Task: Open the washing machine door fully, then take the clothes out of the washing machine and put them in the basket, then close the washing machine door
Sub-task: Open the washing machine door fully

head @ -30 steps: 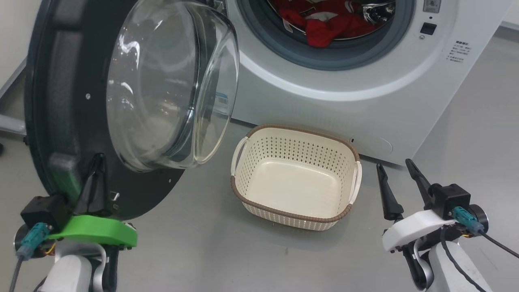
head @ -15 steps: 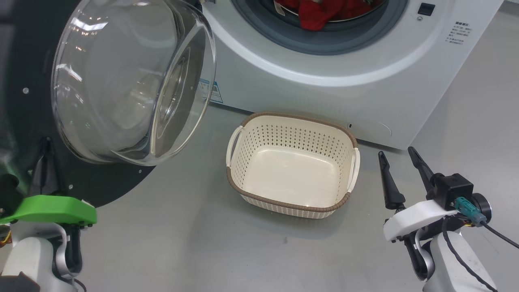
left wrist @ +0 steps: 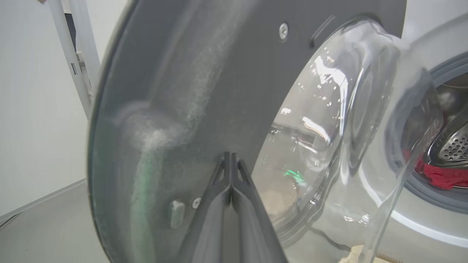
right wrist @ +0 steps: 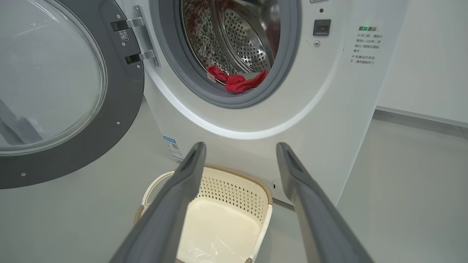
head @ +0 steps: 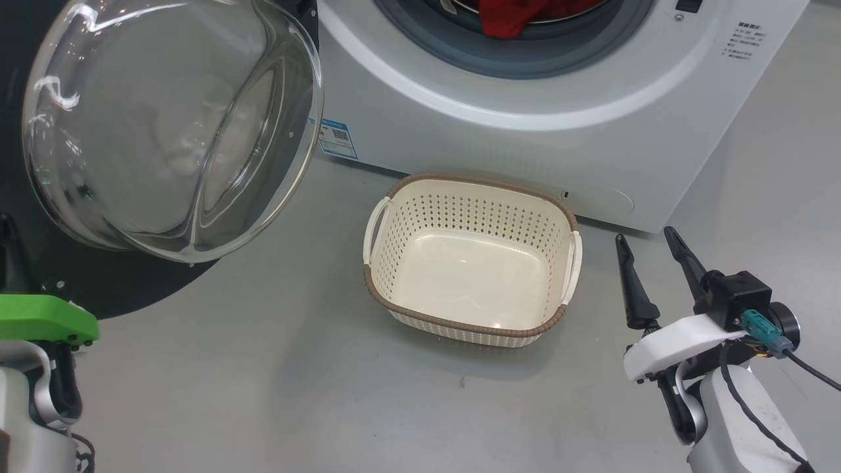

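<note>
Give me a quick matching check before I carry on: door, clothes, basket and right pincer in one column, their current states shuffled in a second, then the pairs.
Things
1. door
2. clothes
3. basket
4. right pincer

States
A. empty, standing on the floor
B. fingers spread wide, holding nothing
C. swung open to the left
D. lying inside the drum

Pairs: 1-C, 2-D, 3-A, 4-B

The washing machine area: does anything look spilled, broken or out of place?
Nothing stands out. The basket stands upright and empty on the floor before the washing machine, the washing machine door hangs open, and the clothes lie inside the drum.
</note>
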{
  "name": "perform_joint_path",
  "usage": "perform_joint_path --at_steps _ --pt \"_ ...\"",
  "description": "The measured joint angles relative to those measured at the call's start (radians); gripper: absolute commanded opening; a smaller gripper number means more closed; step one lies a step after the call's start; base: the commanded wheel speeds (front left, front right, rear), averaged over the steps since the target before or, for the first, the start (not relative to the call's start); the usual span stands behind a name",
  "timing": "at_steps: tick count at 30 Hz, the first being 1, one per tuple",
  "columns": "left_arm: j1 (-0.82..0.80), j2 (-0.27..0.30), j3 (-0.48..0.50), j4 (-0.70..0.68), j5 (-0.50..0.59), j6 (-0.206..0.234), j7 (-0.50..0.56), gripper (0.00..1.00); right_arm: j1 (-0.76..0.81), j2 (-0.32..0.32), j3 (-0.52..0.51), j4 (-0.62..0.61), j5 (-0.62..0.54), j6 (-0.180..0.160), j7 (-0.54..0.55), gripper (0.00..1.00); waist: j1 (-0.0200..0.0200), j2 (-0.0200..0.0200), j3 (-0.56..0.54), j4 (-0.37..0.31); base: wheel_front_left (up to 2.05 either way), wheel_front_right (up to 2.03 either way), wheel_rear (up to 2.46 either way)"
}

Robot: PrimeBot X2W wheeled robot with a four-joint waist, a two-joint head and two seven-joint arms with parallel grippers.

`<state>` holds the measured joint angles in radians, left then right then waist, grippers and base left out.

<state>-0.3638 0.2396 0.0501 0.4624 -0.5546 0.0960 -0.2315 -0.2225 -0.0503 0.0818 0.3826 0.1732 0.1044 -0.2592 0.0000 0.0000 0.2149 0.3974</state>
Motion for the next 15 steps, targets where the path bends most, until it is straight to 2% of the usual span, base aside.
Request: perform_joint_path --at_steps 15 --pt "-0.048 0.021 0.012 0.112 0.0 -0.004 -0.012 0.0 -0.005 0.0 -0.002 0.011 -0.01 0.005 0.0 1.0 0.0 0.0 -0.011 -0.006 0.0 0.0 0.0"
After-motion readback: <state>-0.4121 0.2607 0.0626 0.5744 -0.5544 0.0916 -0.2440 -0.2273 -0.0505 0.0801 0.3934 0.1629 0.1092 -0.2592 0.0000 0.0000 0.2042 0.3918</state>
